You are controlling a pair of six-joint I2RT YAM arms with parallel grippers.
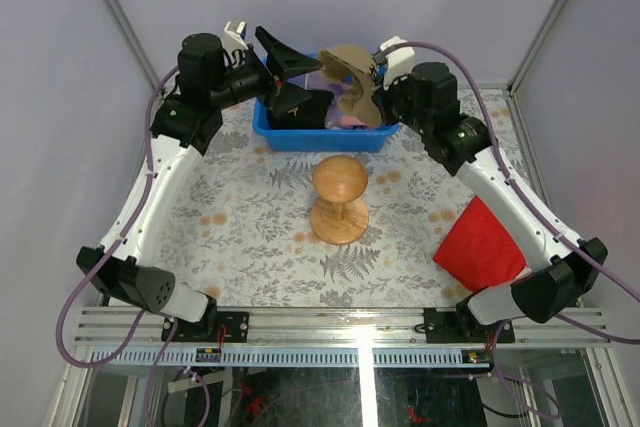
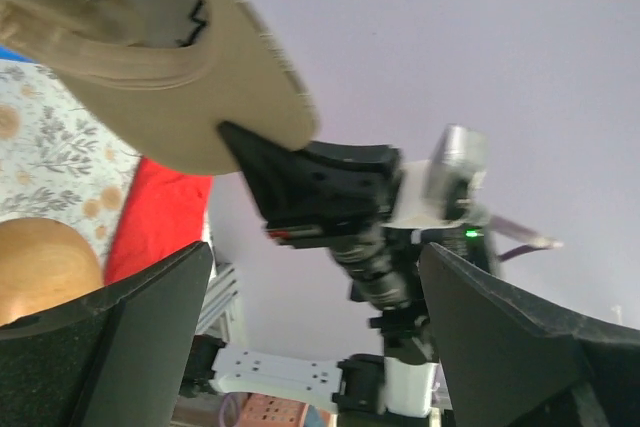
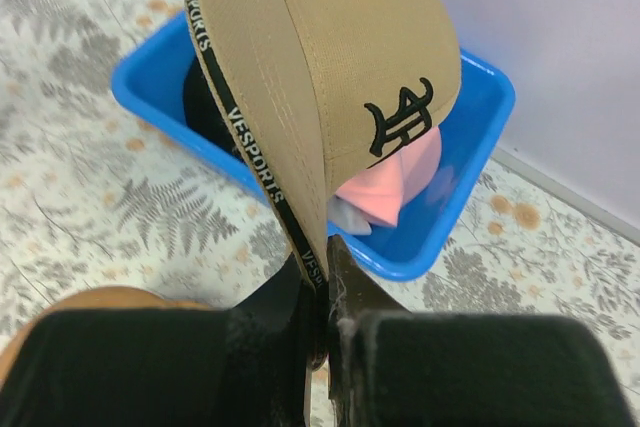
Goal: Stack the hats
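Held the tan cap (image 3: 330, 77) aloft over the blue bin (image 3: 470, 127), pinched only at its band edge in the right gripper's (image 3: 325, 277) closed jaws; spread the left gripper (image 2: 315, 257) wide just beside the brim, grasping nothing; risked a slip from so thin a pinch, down onto the pink cap (image 3: 395, 192) and black cap (image 3: 205, 97); risked snagging the brim on those open fingers.

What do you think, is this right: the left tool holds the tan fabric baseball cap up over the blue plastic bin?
Not quite. The right tool, not the left one, is shut on the edge of the tan fabric baseball cap and holds it up over the blue plastic bin. The right wrist view shows this. The left tool stands open and holds nothing.
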